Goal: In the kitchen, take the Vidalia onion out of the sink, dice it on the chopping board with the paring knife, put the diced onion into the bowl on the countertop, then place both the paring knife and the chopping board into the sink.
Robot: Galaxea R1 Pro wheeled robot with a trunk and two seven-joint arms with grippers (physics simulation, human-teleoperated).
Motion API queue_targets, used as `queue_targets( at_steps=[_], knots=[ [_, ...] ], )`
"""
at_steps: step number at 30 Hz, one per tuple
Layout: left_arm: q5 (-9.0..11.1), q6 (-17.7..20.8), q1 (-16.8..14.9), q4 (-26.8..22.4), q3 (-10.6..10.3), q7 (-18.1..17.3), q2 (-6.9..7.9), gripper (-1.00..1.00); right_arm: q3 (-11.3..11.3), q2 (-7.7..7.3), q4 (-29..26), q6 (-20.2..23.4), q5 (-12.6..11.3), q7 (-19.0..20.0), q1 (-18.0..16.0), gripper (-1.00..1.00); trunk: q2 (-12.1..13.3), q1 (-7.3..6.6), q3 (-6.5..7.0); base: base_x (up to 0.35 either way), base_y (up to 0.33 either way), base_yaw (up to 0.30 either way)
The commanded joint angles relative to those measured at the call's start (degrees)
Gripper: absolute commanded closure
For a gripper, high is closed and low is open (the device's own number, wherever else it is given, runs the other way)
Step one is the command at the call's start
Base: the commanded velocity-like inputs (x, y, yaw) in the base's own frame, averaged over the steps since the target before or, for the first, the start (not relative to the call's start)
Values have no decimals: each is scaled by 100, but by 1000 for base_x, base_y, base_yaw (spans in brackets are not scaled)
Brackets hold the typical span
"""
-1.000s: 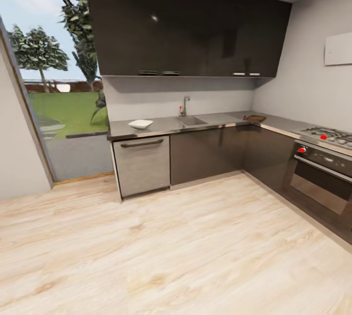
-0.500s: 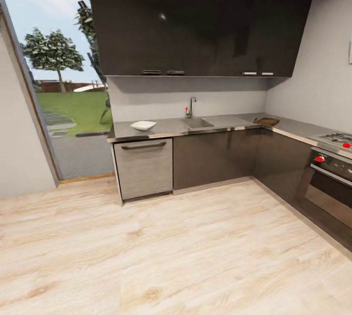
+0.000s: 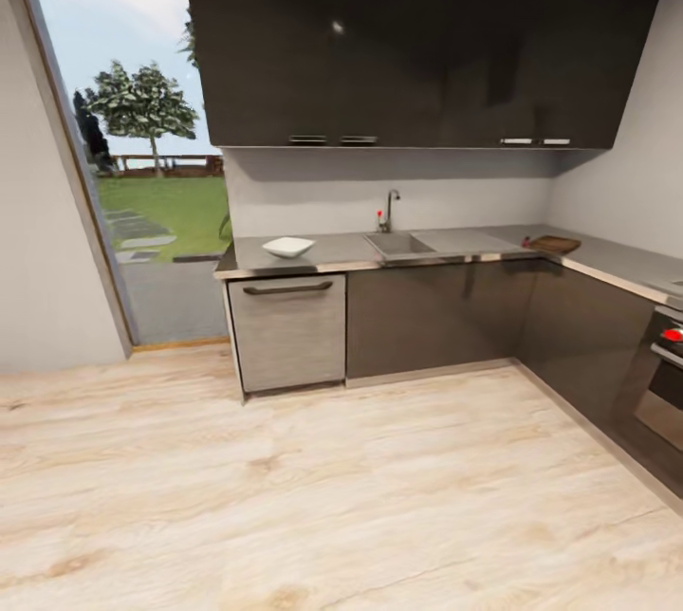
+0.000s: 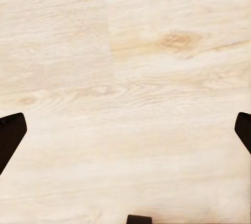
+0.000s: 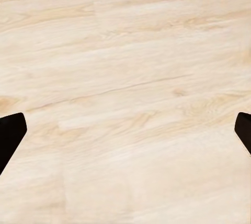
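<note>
The sink (image 3: 400, 244) sits far across the room, so the inside of its basin shows only small and in part. The chopping board (image 3: 551, 244) at the far corner of the bench (image 3: 332, 255) is too small to show whether anything lies on it. The oven (image 3: 664, 379) is cut off by the head view's right edge. In each wrist view, the left pincer (image 4: 125, 135) and the right pincer (image 5: 125, 135) show just dark fingertips clipped by the side edges, set wide apart over the wooden floor (image 3: 313, 497).
</note>
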Motion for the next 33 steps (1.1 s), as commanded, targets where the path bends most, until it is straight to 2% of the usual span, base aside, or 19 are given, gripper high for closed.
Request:
queue_targets(
  at_steps=[1, 27, 33],
  knots=[
    [1, -12, 0, -5, 2, 11, -1, -100, 3, 1, 4, -17, 3, -20, -5, -100, -3, 2, -5, 249, -243, 200],
    [1, -14, -1, -9, 2, 11, 5, -100, 3, 1, 4, -17, 3, -20, -4, -100, -3, 2, -5, 249, -229, 204],
    [1, -14, 0, -6, 2, 11, 8, -100, 3, -8, 4, -17, 3, -20, -4, -100, -3, 2, -5, 252, -115, 73]
  ],
)
